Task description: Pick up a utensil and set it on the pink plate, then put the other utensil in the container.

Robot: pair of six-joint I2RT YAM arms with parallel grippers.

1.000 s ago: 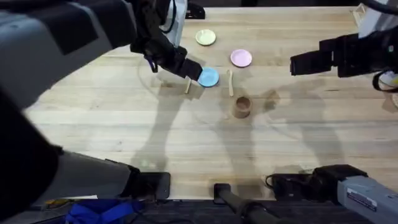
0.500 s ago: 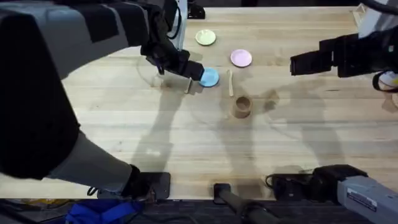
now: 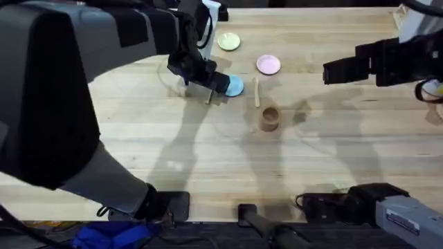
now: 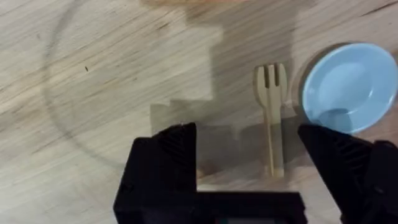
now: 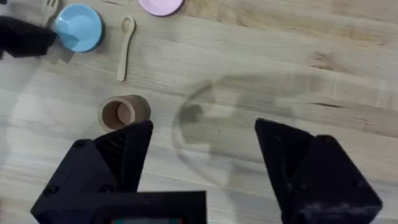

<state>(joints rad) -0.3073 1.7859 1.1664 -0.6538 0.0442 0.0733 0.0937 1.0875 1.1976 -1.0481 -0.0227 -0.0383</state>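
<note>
Left wrist view: the left gripper hangs over the fork, fingers wide, handle between them near the right finger, long axis crossing the gap, just beside the blue plate. The right gripper, wide open, hovers well apart, near the table's right edge.

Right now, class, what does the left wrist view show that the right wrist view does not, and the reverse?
Left wrist alone: both fingers of the left gripper, open, straddling the fork's handle, with the whole fork on the table.
Right wrist alone: the spoon, the cup, the pink plate and the open right gripper.
Both: part of the left gripper, the blue plate and the wooden table.
</note>
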